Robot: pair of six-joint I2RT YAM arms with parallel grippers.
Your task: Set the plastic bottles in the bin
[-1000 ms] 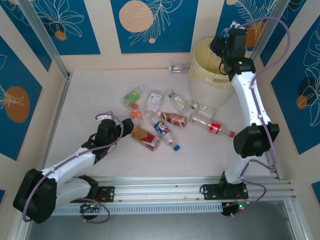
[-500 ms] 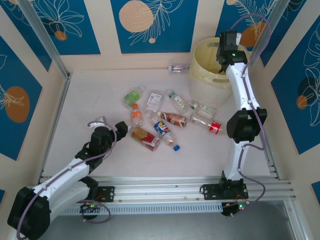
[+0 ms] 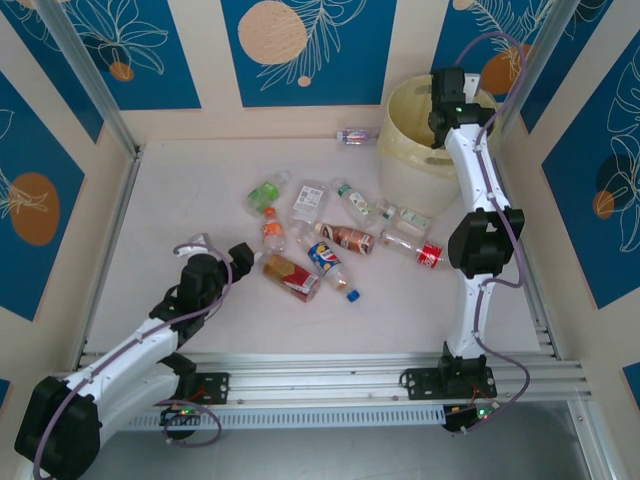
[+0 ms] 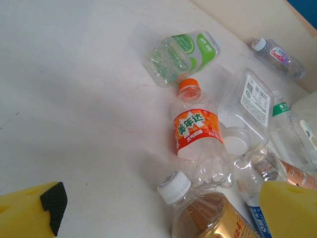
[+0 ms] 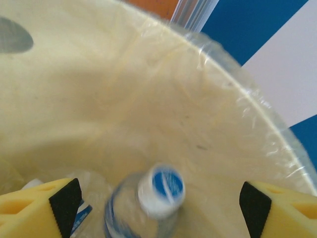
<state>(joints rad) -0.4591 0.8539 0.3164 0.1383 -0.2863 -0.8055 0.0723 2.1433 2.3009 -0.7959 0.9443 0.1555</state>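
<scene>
My right gripper (image 5: 157, 202) hangs over the bin (image 5: 148, 99), jaws apart, a blue-capped bottle (image 5: 161, 187) untouched below them inside. The other bottles (image 3: 345, 238) lie on the table (image 4: 74, 99) nearer my left gripper (image 4: 158, 198), jaws wide, with the brown-label bottle (image 4: 208, 220) just ahead between them, long axis slanting across.

The right gripper (image 3: 447, 108) hangs over the bin (image 3: 405, 150), and a bottle (image 5: 148, 208) sits inside the bin directly below the gap between its fingers, cap toward the gripper. The left gripper (image 3: 215, 255) is low over the table (image 3: 170, 200). The heap of bottles (image 3: 330, 225) lies ahead and to its right, the nearest bottle (image 4: 203, 218) just ahead of it, and a stray bottle (image 3: 356, 136) far beyond, beside the bin.
</scene>
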